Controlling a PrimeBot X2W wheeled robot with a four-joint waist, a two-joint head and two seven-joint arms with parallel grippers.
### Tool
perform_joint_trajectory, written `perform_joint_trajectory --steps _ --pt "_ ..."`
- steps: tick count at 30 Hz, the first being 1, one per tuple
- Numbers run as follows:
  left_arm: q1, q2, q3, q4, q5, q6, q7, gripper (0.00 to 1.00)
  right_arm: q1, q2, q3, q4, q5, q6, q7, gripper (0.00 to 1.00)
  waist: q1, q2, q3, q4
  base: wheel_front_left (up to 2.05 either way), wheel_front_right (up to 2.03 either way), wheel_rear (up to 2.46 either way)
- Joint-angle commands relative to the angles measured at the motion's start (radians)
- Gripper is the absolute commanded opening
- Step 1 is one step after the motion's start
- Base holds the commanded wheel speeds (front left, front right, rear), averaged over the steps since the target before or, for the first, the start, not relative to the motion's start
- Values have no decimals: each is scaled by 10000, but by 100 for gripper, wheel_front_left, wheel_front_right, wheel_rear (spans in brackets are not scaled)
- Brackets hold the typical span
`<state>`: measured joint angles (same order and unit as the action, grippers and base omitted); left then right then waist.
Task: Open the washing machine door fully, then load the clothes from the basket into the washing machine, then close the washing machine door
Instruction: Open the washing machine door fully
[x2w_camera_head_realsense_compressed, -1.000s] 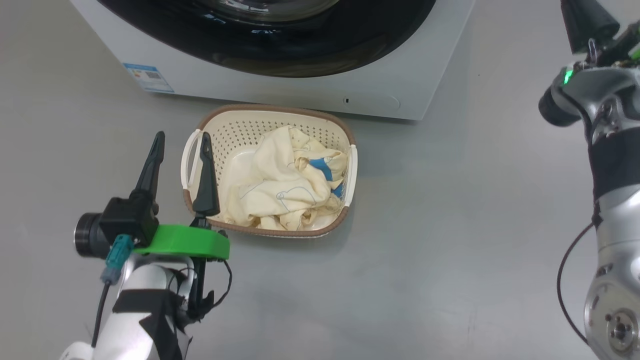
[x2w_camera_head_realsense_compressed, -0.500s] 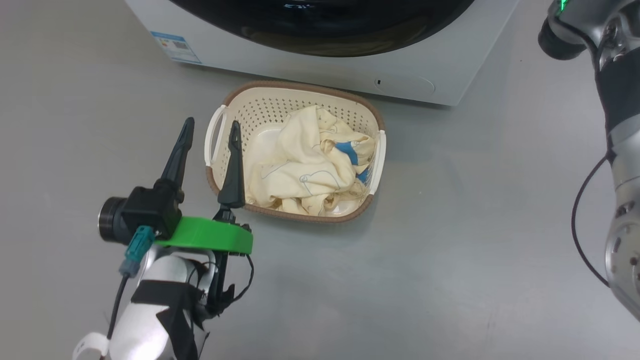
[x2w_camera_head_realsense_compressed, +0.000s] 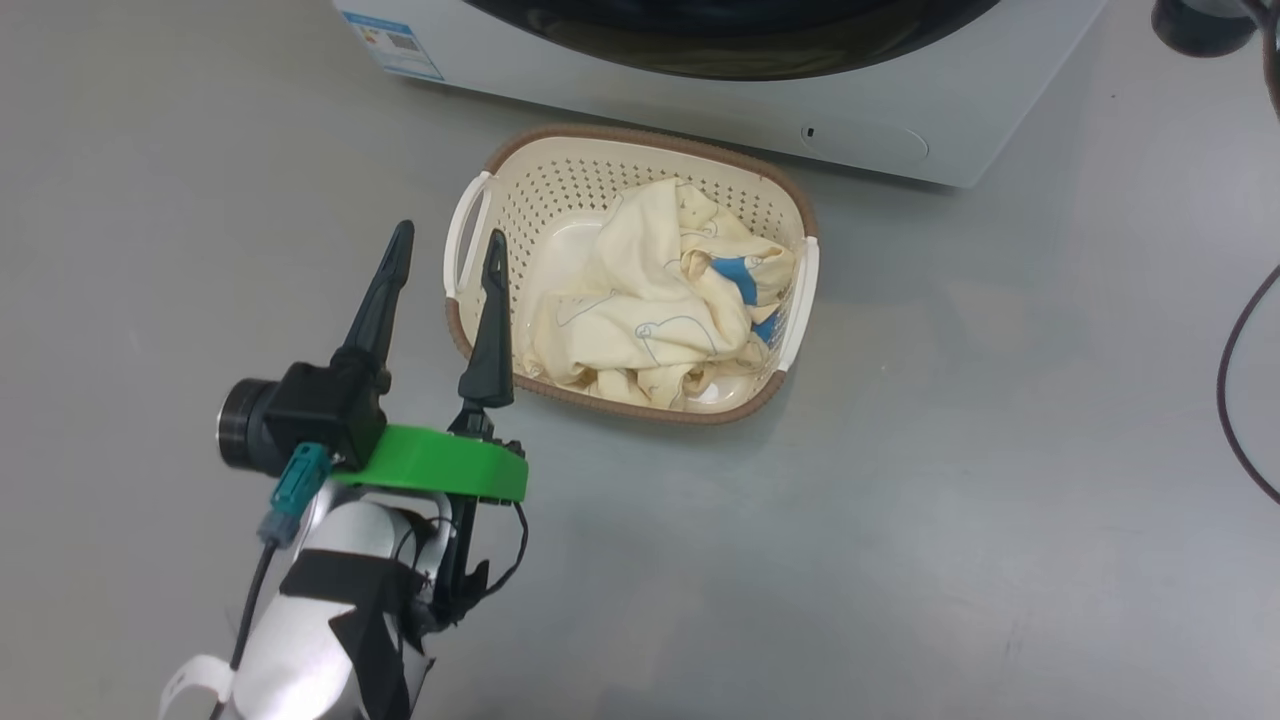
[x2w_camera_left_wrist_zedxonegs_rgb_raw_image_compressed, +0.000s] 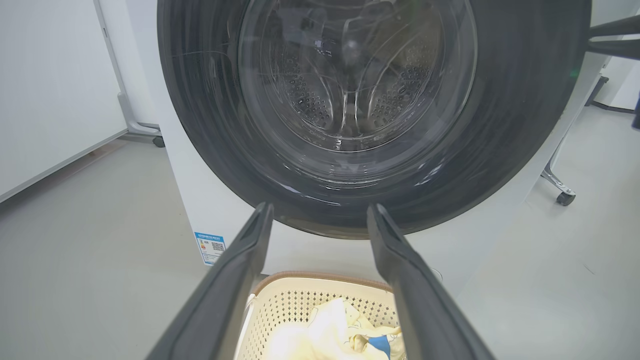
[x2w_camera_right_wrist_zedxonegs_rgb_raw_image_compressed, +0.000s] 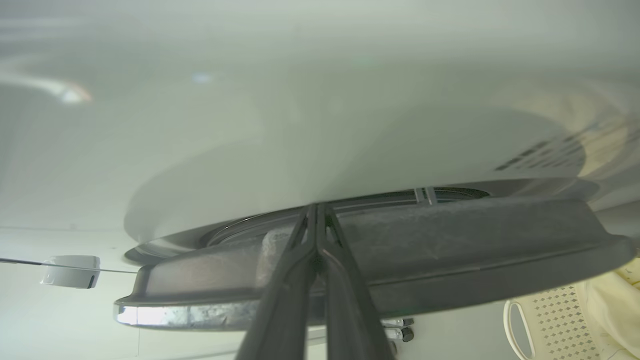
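Observation:
The cream basket (x2w_camera_head_realsense_compressed: 560, 150) stands on the floor right in front of the white washing machine (x2w_camera_head_realsense_compressed: 700, 110), with the pale yellow clothes (x2w_camera_head_realsense_compressed: 660, 300) heaped inside. My left gripper (x2w_camera_head_realsense_compressed: 448, 235) is open above the basket's left handle, one finger over the floor and one over the basket's edge. The left wrist view looks between those fingers (x2w_camera_left_wrist_zedxonegs_rgb_raw_image_compressed: 320, 206) at the black washing machine door (x2w_camera_left_wrist_zedxonegs_rgb_raw_image_compressed: 525, 125). My right gripper (x2w_camera_right_wrist_zedxonegs_rgb_raw_image_compressed: 317, 206) is shut, its tips at the door's rim (x2w_camera_right_wrist_zedxonegs_rgb_raw_image_compressed: 450, 250), where a narrow gap separates door and machine front. The basket (x2w_camera_right_wrist_zedxonegs_rgb_raw_image_compressed: 545, 320) appears at that view's lower right.
A blue sticker (x2w_camera_head_realsense_compressed: 392, 42) marks the machine's lower left corner. A wheeled stand leg (x2w_camera_left_wrist_zedxonegs_rgb_raw_image_compressed: 565, 197) sits on the floor right of the machine and a white panel (x2w_camera_left_wrist_zedxonegs_rgb_raw_image_compressed: 50, 100) stands to its left. A dark cable (x2w_camera_head_realsense_compressed: 1240, 380) hangs at the right edge.
The head camera has turned, so machine and basket sit further right and higher in the picture. The right forearm has left the head view. The left gripper stays open by the basket's handle.

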<state>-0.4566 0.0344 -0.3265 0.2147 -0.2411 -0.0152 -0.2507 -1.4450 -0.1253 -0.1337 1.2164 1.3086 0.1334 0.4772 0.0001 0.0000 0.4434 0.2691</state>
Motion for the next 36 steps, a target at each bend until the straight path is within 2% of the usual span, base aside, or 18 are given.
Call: perform_joint_trajectory --steps 1,17,27,36 --pt "-296 159 272 -373 -98 73 -111 100 -641 158 122 -155 -121 -27 93 0 -1 0 26 45 0 0 0" --pt "-405 158 184 -459 -212 204 -111 100 -1190 246 677 393 -657 -27 967 0 -1 0 274 135 0 0 0" --pt "-369 158 292 -413 -214 241 -111 100 -700 316 804 -111 -577 -27 1631 0 -1 0 215 31 0 0 0" --pt "-338 158 449 -310 -181 269 -111 100 153 567 1085 -1098 -361 -27 2616 0 -1 0 101 -148 0 0 0"
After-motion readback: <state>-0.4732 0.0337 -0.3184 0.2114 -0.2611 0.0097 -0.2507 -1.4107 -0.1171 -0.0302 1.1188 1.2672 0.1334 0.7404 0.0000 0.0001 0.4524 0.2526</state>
